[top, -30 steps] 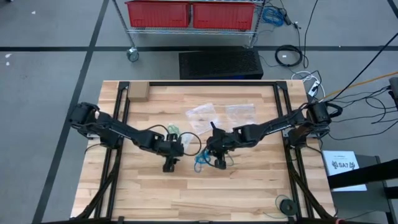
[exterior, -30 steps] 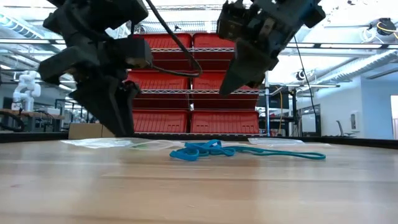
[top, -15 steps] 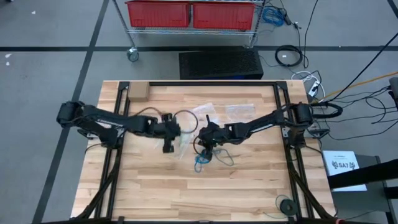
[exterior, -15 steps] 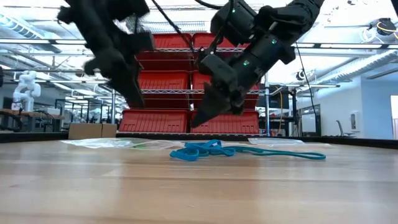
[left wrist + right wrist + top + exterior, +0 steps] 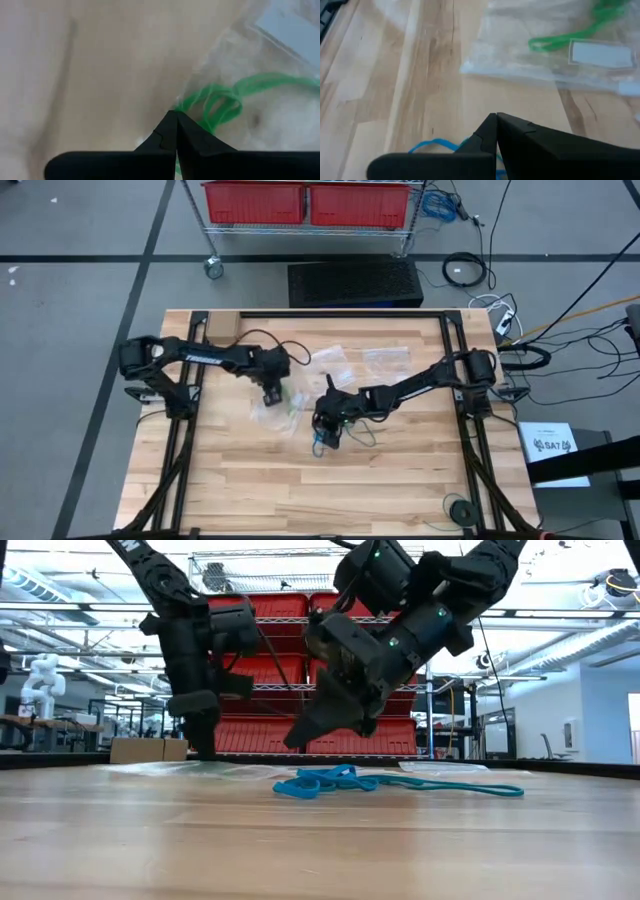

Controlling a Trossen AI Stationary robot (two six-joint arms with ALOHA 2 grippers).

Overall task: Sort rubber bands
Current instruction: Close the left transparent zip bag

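- Over the clear plastic bag (image 5: 272, 402), the left gripper (image 5: 270, 394) has its fingers together at the green rubber bands (image 5: 220, 100) lying in the bag.
- Beside it, the right gripper (image 5: 326, 430), fingers pressed together, hovers over the blue rubber bands (image 5: 325, 781) on the table (image 5: 400, 480).
- Likely step: bagging green bands; next, sorting blue ones calls for opening first.

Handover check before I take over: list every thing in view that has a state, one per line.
left gripper: shut, tips down at the clear bag
clear bag: flat on the table, green bands inside
right gripper: shut, above the blue bands
blue bands: loose heap on the table
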